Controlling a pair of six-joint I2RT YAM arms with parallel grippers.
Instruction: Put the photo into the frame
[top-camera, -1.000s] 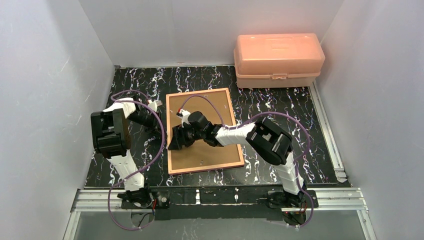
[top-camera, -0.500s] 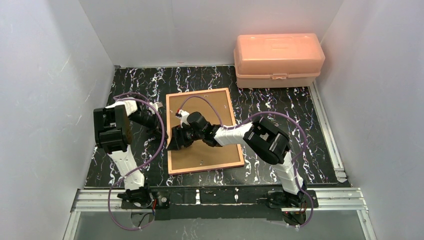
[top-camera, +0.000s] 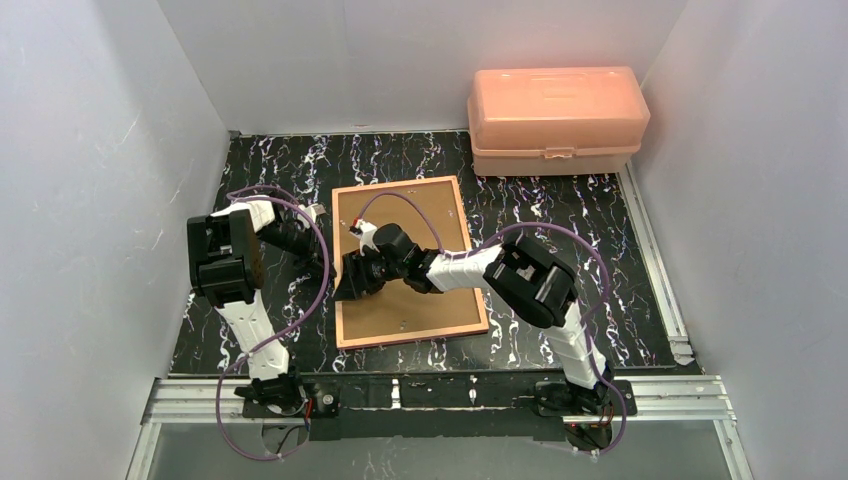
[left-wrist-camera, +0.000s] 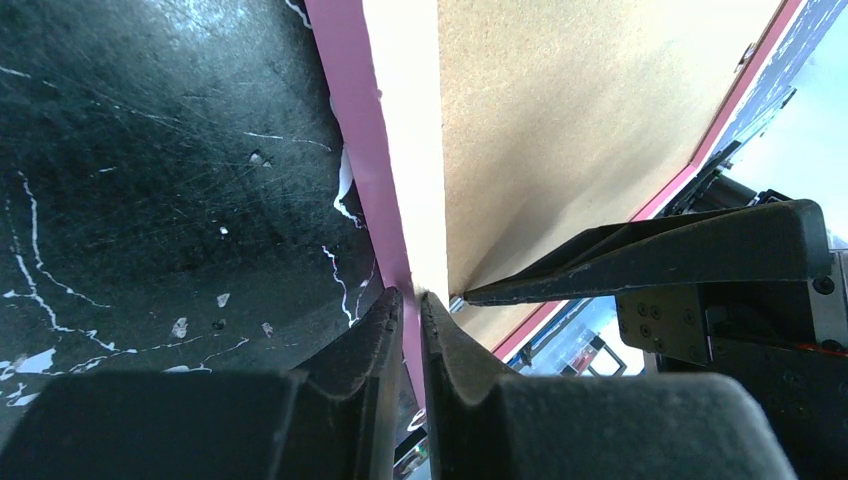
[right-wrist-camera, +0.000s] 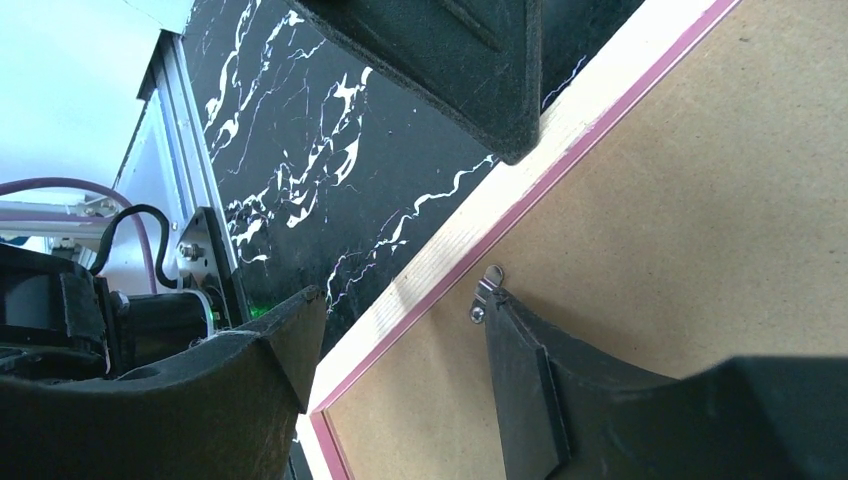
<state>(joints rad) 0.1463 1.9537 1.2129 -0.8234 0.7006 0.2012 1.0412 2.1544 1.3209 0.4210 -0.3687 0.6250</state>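
The frame lies back up on the table, tan wood rim with a pink edge. The brown backing board fills it. The photo is not visible. My left gripper is shut on the frame's left rim; in the top view it sits at that edge. My right gripper is open over the same left side. One finger touches a small metal clip on the backing board. The other finger hangs outside the rim over the table.
A peach plastic box stands at the back right. White walls close in the black marbled table on three sides. A metal rail runs along the right edge. Purple cables loop over both arms.
My left arm's elbow has shifted slightly back and right. My right gripper has edged a little left towards the frame's left rim. The frame has not moved.
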